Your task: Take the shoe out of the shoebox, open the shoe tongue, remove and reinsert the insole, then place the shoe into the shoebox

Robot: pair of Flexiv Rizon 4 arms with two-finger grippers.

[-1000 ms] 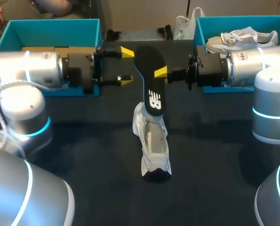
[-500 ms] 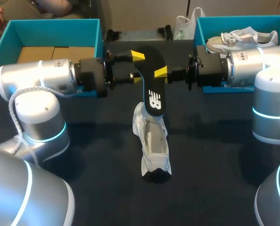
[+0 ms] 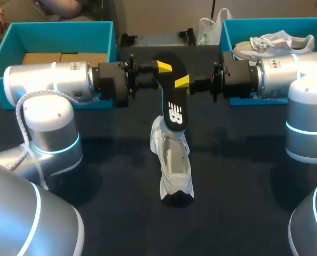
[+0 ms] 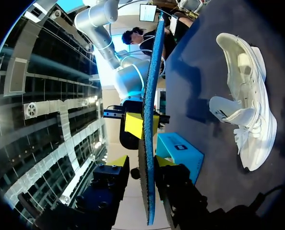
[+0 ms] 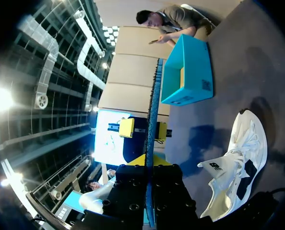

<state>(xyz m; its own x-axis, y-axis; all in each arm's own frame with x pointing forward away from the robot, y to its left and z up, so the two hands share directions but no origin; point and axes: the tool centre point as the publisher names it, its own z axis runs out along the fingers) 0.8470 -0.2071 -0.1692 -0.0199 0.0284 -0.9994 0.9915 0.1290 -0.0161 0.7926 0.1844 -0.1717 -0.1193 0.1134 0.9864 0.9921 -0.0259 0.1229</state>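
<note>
In the top middle, the right gripper (image 3: 178, 83) pinches the black insole (image 3: 174, 109). The left gripper (image 3: 159, 73) sits open around it, above the white shoe (image 3: 174, 165).

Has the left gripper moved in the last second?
Yes. The left gripper has travelled away from the left shoebox toward the middle of the table, and its fingers now straddle the insole.

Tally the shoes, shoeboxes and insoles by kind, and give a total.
White lace-up sneakers: 2
Teal cardboard shoeboxes: 2
Black foam insole with a blue edge: 1
Total: 5
</note>
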